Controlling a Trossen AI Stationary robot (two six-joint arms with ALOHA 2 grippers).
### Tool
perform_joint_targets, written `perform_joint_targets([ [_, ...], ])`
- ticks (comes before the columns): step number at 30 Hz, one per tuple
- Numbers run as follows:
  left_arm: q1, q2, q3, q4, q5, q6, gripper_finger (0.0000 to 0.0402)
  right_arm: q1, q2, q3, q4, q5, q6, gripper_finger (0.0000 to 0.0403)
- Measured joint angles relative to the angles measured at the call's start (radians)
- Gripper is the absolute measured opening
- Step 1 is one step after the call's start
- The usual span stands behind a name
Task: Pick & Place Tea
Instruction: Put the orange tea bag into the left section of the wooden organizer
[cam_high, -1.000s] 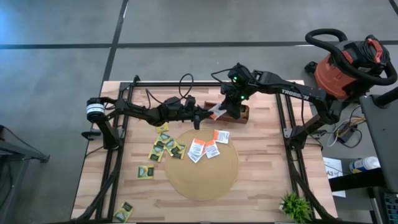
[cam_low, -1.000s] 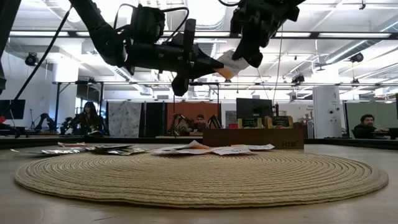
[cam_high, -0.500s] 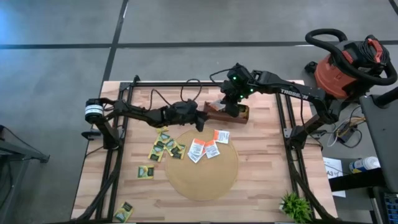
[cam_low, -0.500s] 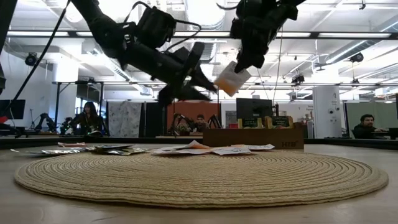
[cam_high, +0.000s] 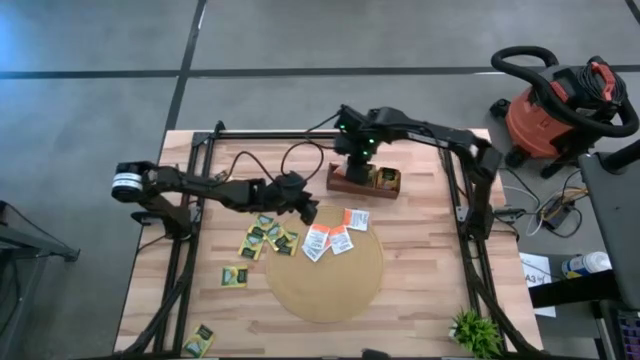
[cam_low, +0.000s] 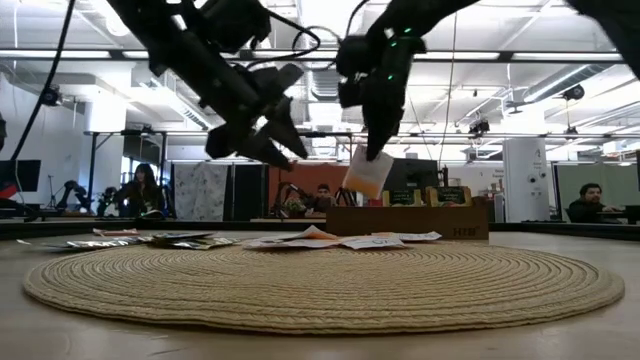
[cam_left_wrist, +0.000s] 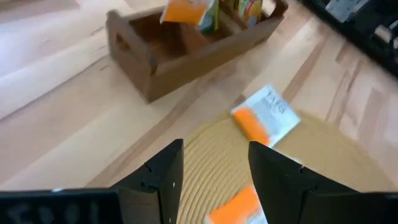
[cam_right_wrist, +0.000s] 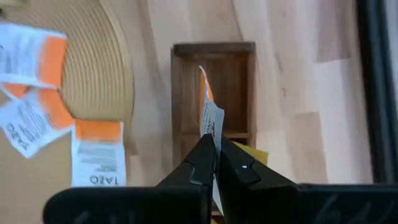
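Wooden table (cam_high: 420, 270) | right hand (cam_right_wrist: 214, 163) clamps orange-white sachet (cam_right_wrist: 209, 118) over box (cam_right_wrist: 186, 99) | left hand (cam_left_wrist: 211, 165) wide, empty

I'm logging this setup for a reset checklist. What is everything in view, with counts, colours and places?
Orange and white tea sachets: about four, on the mat's far edge; one more held edge-up over the box.
Yellow and dark green sachets: about six, on the table left of the mat, two toward the near-left corner.
Wooden box: one, brown, far side of the table, sachets standing in one end.
Round mat: one, tan, table centre.
Small plant: one, green, near-right corner.
Shop vacuum: one, red and black, on the floor, right.
Left gripper: open, empty, above the mat's far-left edge.
Right gripper: shut on a sachet above the box.
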Motion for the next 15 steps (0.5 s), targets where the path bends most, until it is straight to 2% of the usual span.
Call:
perform_joint_targets([
  [10,0.000,-0.153,-0.184,-0.023,-0.001,-0.013,0.0174,0.000,0.225,0.294,-0.179,0.055,-0.025,0.0008],
  [15,0.000,-0.252,-0.285,-0.008,-0.001,-0.021,0.0174,0.002,0.269,0.352,-0.198,0.088,-0.034,0.0008],
])
